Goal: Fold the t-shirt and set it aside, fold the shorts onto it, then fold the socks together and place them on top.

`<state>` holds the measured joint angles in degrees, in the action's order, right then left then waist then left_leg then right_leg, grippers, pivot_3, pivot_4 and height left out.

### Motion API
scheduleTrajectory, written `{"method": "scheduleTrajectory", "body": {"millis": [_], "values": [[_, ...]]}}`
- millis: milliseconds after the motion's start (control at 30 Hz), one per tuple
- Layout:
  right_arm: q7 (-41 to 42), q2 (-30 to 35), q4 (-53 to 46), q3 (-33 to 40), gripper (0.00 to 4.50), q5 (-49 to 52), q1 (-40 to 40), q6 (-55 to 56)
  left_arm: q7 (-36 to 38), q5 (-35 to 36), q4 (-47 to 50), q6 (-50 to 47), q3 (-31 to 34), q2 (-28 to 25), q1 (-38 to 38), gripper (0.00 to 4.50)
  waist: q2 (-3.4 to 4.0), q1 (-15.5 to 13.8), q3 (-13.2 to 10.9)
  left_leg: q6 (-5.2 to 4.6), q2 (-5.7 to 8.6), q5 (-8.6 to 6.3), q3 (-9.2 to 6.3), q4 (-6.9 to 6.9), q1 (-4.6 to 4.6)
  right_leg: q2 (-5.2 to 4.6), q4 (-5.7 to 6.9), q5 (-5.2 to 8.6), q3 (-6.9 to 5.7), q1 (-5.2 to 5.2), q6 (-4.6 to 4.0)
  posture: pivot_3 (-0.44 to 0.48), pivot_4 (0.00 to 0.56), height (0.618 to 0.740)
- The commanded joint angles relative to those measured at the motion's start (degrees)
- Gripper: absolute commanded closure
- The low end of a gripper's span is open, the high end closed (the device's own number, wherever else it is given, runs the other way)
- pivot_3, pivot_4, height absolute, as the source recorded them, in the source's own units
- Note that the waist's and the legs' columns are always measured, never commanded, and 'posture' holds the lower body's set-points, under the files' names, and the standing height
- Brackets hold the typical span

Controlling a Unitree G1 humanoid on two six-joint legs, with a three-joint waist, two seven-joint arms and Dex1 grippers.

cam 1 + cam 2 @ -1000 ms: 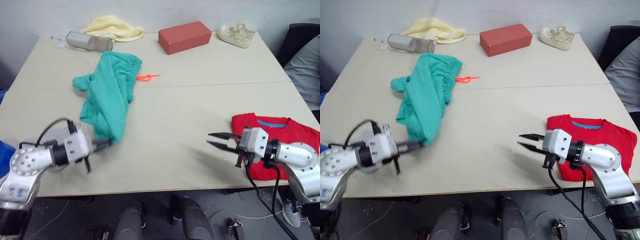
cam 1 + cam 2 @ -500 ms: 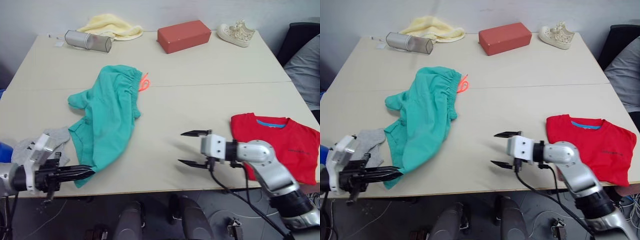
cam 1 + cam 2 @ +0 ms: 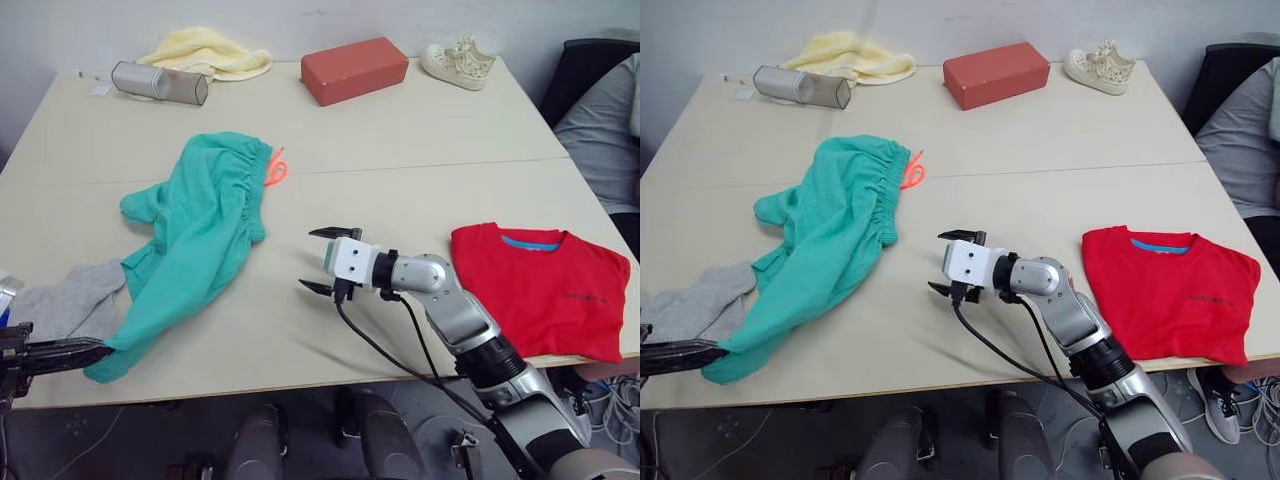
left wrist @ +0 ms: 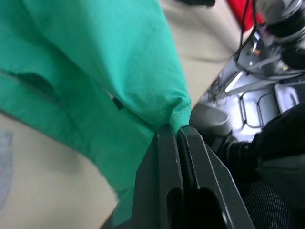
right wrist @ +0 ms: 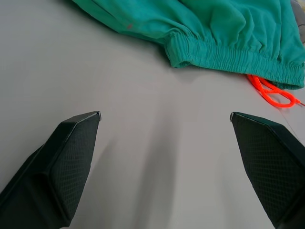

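The left gripper, at the table's front left corner, has its jaws closed on a hem of the teal shorts, which stretch from that corner back toward the table's middle, the orange drawstring at their far end. The grey socks lie beside the shorts near the left edge. The right gripper hovers over the table's middle near the front edge, jaws spread wide and empty. The folded red t-shirt lies at the front right corner.
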<state>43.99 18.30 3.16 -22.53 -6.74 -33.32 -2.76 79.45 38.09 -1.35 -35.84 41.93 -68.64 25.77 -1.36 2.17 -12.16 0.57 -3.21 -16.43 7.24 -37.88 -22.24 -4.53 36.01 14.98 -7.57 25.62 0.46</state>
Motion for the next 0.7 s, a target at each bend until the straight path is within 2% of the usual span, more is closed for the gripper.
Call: {"method": "scheduleTrajectory", "body": {"millis": [33, 133, 300, 400, 533, 600, 700], "values": [[0.91, -1.51, -3.02, -0.62, 0.03, 1.43, -0.09, 0.49, 0.02, -6.23, -2.02, 15.40, 0.06, 4.68, -2.40, 4.50, -0.08, 0.09, 0.04, -0.17, -0.09, -0.10, 0.02, 0.03, 0.02, 0.03, -0.01, -0.01, -0.02, 0.00, -0.12, 0.000, 0.150, 0.740], [4.85, 1.67, -7.38, 1.20, 0.00, 5.10, 4.01, 1.72, -3.16, -5.03, 3.44, 14.09, -1.58, 8.86, -4.25, 3.89, -0.18, -0.52, 0.10, -0.12, -0.27, -0.15, -0.01, 0.03, 0.00, 0.11, 0.00, -0.01, -0.06, 0.00, -0.21, 0.000, 0.150, 0.740], [11.10, 7.42, -12.66, 4.31, 0.00, 12.57, 10.67, 3.31, -6.60, -4.44, 10.00, 9.99, -3.30, 11.62, -3.87, 2.37, -0.36, -0.77, 0.21, -0.34, -0.24, -0.27, 0.01, -0.02, -0.02, 0.07, -0.08, -0.05, -0.04, -0.06, -0.12, 0.000, 0.150, 0.740], [12.46, 8.95, -15.67, 7.46, 0.00, 17.67, 13.42, 1.09, -10.48, -1.63, 11.55, 6.16, -2.55, 11.92, -8.60, 1.41, -0.34, -0.58, 0.20, -0.35, -0.27, -0.27, 0.02, -0.09, 0.02, 0.10, -0.05, -0.07, -0.04, -0.07, -0.13, 0.000, 0.150, 0.740], [15.50, 12.43, -18.89, 10.59, 0.00, 21.75, 17.26, 1.68, -15.50, 7.87, 14.03, -4.51, -3.76, 11.30, -18.93, 0.16, -0.33, -0.71, 0.19, -0.19, -0.36, -0.17, -0.04, -0.07, 0.06, 0.24, -0.01, -0.06, -0.04, -0.08, -0.23, 0.000, 0.150, 0.740], [16.12, 13.09, -19.44, 11.72, 0.00, 22.76, 18.27, 3.54, -17.56, 10.66, 15.00, -7.94, -5.18, 11.59, -22.87, 0.03, -0.35, -0.81, 0.20, -0.18, -0.35, -0.16, -0.07, -0.05, 0.05, 0.26, 0.00, -0.06, -0.04, -0.09, -0.22, 0.000, 0.150, 0.740], [19.14, 15.23, -22.04, 14.18, 0.00, 28.38, 20.52, 1.54, -21.28, 10.81, 14.35, -9.26, -10.47, 13.04, -30.52, 0.03, -0.33, -0.83, 0.19, -0.17, -0.31, -0.15, -0.03, -0.05, 0.05, 0.24, 0.01, -0.08, -0.02, -0.11, -0.18, 0.000, 0.150, 0.740]]}}
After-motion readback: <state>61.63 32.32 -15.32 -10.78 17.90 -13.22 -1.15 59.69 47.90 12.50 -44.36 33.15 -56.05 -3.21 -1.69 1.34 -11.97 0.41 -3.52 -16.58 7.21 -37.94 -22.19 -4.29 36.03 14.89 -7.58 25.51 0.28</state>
